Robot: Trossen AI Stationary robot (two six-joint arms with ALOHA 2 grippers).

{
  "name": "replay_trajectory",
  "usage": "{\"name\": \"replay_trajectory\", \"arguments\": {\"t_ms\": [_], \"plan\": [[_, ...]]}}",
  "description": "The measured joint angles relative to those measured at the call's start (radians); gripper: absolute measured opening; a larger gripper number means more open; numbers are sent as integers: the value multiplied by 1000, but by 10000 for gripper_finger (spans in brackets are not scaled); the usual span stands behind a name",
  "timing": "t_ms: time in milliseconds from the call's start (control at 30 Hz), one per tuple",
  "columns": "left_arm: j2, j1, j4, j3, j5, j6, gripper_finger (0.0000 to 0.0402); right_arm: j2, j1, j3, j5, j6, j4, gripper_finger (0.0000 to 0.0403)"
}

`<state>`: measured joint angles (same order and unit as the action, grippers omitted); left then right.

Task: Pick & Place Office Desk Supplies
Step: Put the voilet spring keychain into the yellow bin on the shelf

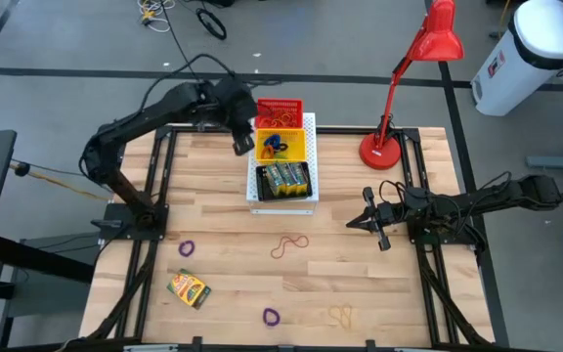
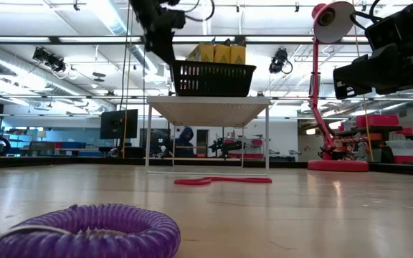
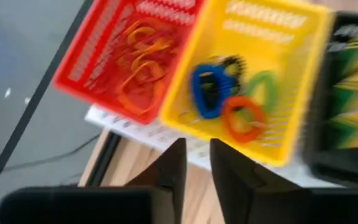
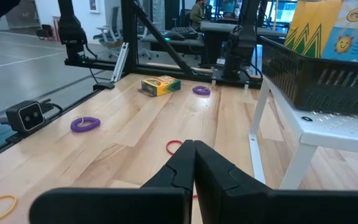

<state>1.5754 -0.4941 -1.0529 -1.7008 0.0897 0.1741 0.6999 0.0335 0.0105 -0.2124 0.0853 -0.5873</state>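
Note:
Three small baskets stand in a row on a white board: a red basket with orange rubber bands, a yellow basket with blue, orange and green loops, and a black basket with crayon boxes. My left gripper hovers at the yellow basket's left side, fingers a little apart, nothing between them. My right gripper waits shut over the table's right half. On the wood lie a crayon box, purple loops and a reddish rubber band.
A red desk lamp stands at the far right, its base on the table. A yellowish rubber band lies near the front edge. The white board stands raised on thin legs. A reddish rubber band and a purple loop lie between the board and the front edge.

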Motion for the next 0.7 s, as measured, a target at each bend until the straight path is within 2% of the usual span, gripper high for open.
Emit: {"name": "replay_trajectory", "arguments": {"t_ms": [267,533,600,700], "plan": [[-7,116,90,0,-1,17,12,0,0,0,0,-1,0,13],[-36,125,94,11,8,14,13,0,0,0,0,0,0,13],[-75,126,137,68,9,17,15,0,0,0,0,0,0,13],[-168,126,258,228,5,30,13,0,0,0,0,0,0,13]]}}
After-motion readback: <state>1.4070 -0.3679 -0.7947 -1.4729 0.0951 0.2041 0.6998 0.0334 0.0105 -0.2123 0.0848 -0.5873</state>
